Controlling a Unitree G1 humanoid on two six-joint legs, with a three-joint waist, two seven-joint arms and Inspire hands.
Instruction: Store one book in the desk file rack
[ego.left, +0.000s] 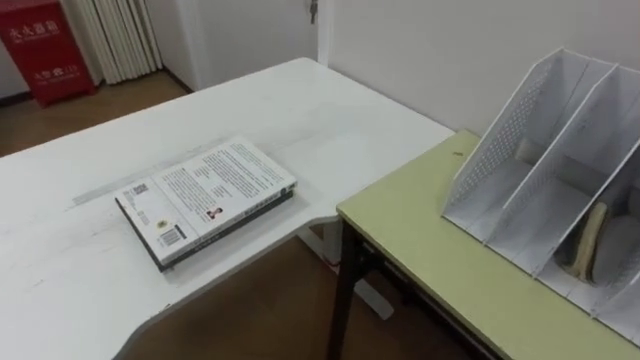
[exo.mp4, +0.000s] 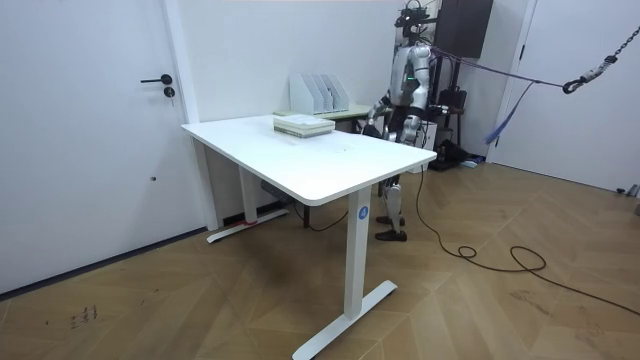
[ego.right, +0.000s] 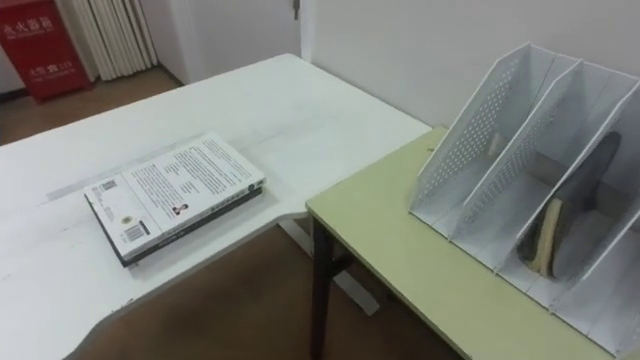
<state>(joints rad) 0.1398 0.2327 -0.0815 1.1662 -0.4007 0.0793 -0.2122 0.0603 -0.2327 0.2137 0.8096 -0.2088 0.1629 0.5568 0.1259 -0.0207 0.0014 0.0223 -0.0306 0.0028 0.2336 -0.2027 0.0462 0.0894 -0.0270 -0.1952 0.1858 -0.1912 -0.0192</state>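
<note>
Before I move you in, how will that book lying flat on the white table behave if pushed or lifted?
The book looks thick, so it is probably stiff and fairly heavy. On the smooth white table it should slide, not roll. Its near corner sits close to the edge, so pushing that way risks a fall.

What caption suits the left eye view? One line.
Book flat on the white desk, file rack standing on the green table.

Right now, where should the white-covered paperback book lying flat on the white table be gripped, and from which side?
Take the white-covered book by its long edge facing the robot, coming from the white table's near rim. It lies flat just inside that rim, so that edge looks easiest to pinch.
</note>
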